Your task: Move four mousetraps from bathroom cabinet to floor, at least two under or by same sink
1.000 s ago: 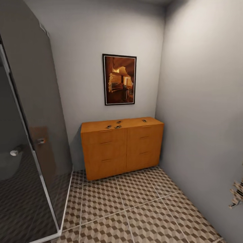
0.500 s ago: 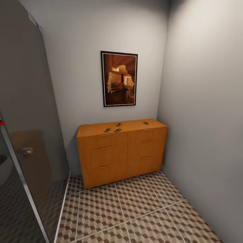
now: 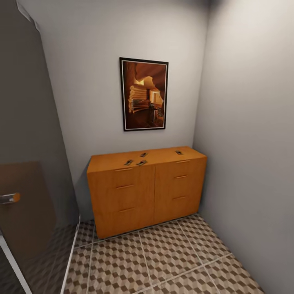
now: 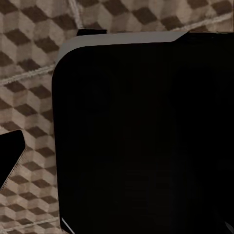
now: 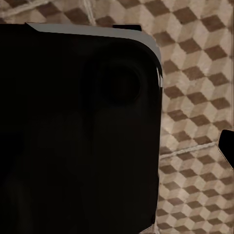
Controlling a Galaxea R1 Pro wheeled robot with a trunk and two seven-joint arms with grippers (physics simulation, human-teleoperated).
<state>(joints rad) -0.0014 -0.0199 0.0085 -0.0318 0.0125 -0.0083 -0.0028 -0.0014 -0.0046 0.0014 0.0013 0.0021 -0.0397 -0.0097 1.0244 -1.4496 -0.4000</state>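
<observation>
No brand, label or readable writing shows anywhere; the framed picture (image 3: 143, 94) on the back wall at 12 o'clock carries only a warm brown and orange scene.

In the head view the cabinet (image 3: 147, 190) stands against that wall at the centre, its right end just beside the side wall at 3 o'clock. Four mousetraps lie on its flat top. Three sit close together left of the middle: one (image 3: 128, 162) at the left, one (image 3: 141, 163) just beside it near the front edge, and one (image 3: 143, 154) a little further back. The fourth (image 3: 179, 152) lies apart from them on the right half of the top. None is on the bathroom floor (image 3: 163, 261), whose cube-patterned tiles spread from the cabinet's foot towards 6 o'clock. A glass shower screen (image 3: 28, 204) with a metal handle (image 3: 9, 198) stands at 9 o'clock.

Against the earlier head pictures, the whole view has shifted: the cabinet and picture look larger and closer, the screen has slid further to the left edge, and the traps keep the same places on the top.

Each wrist view shows a dark, rounded body above the patterned tiles. I cannot tell how far either set of jaws stands apart, or whether they hold anything.
</observation>
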